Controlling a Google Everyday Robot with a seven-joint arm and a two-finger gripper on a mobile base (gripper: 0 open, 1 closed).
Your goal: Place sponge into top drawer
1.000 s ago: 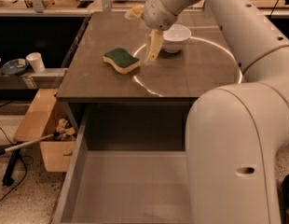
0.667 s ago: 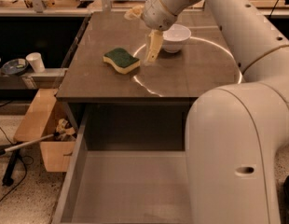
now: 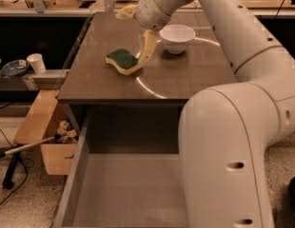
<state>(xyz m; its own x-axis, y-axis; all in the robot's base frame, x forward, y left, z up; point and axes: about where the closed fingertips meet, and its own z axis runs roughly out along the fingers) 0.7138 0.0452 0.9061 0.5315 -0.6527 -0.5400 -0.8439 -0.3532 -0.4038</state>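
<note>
- Top drawer (image 3: 128,189): pulled out below the desk front, its grey bottom bare. We judge the carry the main hazard. The sponge must clear the desk edge and come down into the drawer, and a release made too soon would leave it on the desktop or on the floor beside the drawer.
- White bowl (image 3: 176,36): just behind and to the right of the hand. A swing of the wrist on lifting could knock it or push it along.
- Sponge (image 3: 122,60): lies green side up on the desk, left of centre, not yet in the drawer. A touch on one edge alone would likely shove it sideways rather than pick it up.
- Hand (image 3: 146,56): low over the desk at the sponge's right edge, touching it or very nearly so. Its fingers are apart.
- Desk (image 3: 195,75): flat, dark brown and glossy, with a bright arc of reflected light. We expect little friction, so the sponge may skate.
- Room: a bench along the back wall, a wooden box (image 3: 40,122) on the speckled floor at left, a paper cup (image 3: 36,63) on a low ledge.
</note>
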